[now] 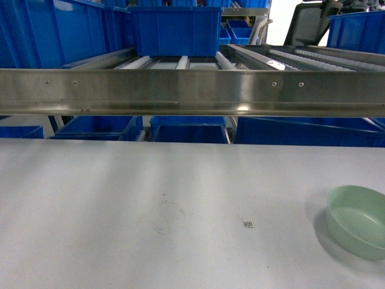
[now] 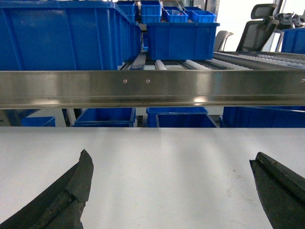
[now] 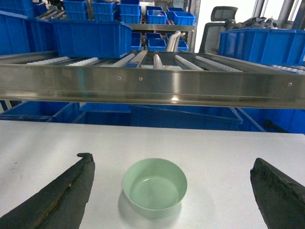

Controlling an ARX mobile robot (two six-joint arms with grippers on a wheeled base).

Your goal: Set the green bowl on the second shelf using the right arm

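The green bowl (image 1: 358, 221) is being carried by the white worktop (image 1: 150, 211), upright and empty, near the right edge of the head view and partly cut off by that edge. In the right wrist view the same green bowl (image 3: 155, 187) is being framed between the two dark fingers of the right hand (image 3: 174, 195), one finger (image 3: 62, 193) well to its left and the other (image 3: 279, 191) well to its right. Neither finger is touching the bowl, and nothing is being gripped; the right hand is being held spread wide.

Beyond the worktop, the second shelf (image 1: 192, 90) is being shown as a shiny steel rack tier with a broad front rail and roller rails running back behind it. A large blue crate (image 1: 174, 30) is being borne on those rollers at the middle of the head view, and further blue crates are being seen to the left and below the rail. An office chair (image 3: 215, 24) is being seen behind the rack at the upper right.

In the left wrist view the left hand (image 2: 176, 191) is likewise being held wide apart over bare worktop (image 2: 167, 167), with one dark finger (image 2: 66, 195) at the lower left and the other (image 2: 281, 191) at the lower right, and nothing between them. No arm is being shown in the head view.
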